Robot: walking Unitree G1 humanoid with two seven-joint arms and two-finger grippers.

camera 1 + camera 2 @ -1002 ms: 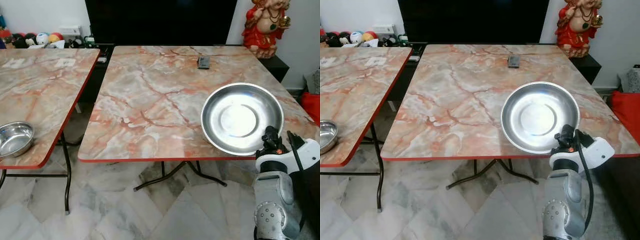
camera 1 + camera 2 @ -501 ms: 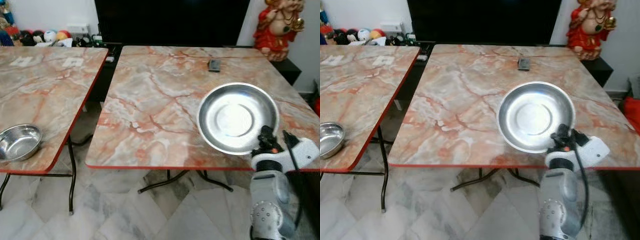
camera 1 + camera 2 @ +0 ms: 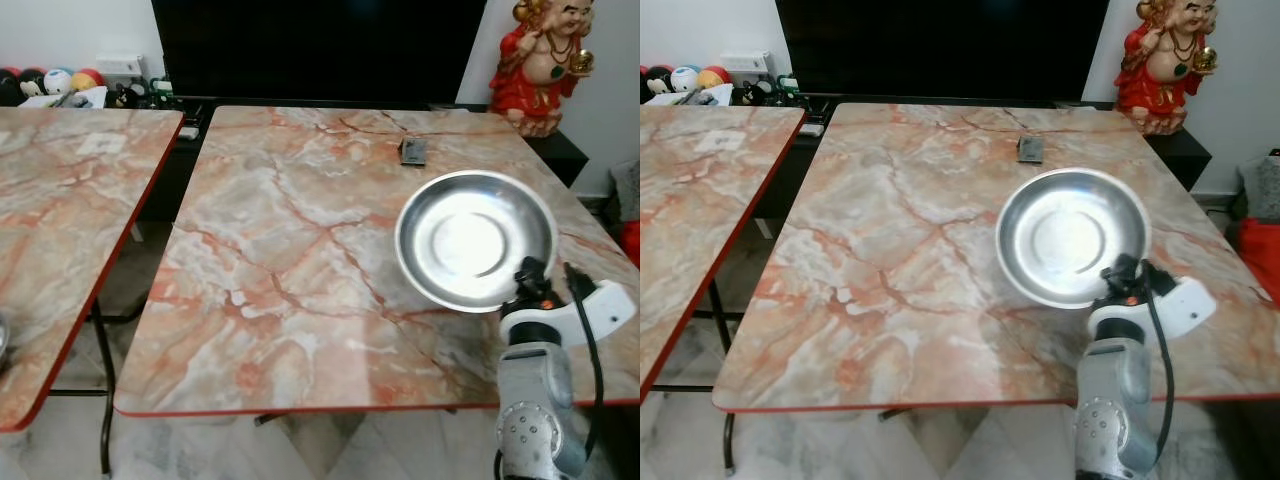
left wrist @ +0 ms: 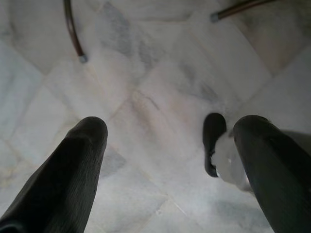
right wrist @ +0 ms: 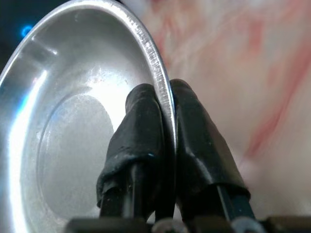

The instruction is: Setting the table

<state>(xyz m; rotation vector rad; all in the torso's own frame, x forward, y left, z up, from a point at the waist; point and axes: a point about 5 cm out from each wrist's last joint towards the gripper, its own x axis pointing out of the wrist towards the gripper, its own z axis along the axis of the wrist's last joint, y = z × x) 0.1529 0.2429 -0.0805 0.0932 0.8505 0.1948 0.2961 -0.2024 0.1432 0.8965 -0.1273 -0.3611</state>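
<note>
A round steel plate [image 3: 475, 240] hangs tilted over the right half of the marble table [image 3: 290, 250], a little inside its near edge. My right gripper [image 3: 530, 285] is shut on the plate's near rim. In the right wrist view the two black fingers [image 5: 141, 126] pinch the thin rim of the plate [image 5: 73, 141], one inside the dish and one outside. My left gripper [image 4: 172, 128] hangs open over the pale marble floor, with nothing between its fingers.
A small dark flat object [image 3: 412, 151] lies near the table's far edge. A second marble table [image 3: 60, 200] stands to the left across a narrow gap. Behind are a black screen [image 3: 320, 50] and a red statue [image 3: 548, 60]. Metal table legs [image 4: 73, 29] stand on the floor.
The view has shifted closer over the table, and the left table's small bowl has slid out of sight. My right gripper still holds the plate, now further in over the tabletop.
</note>
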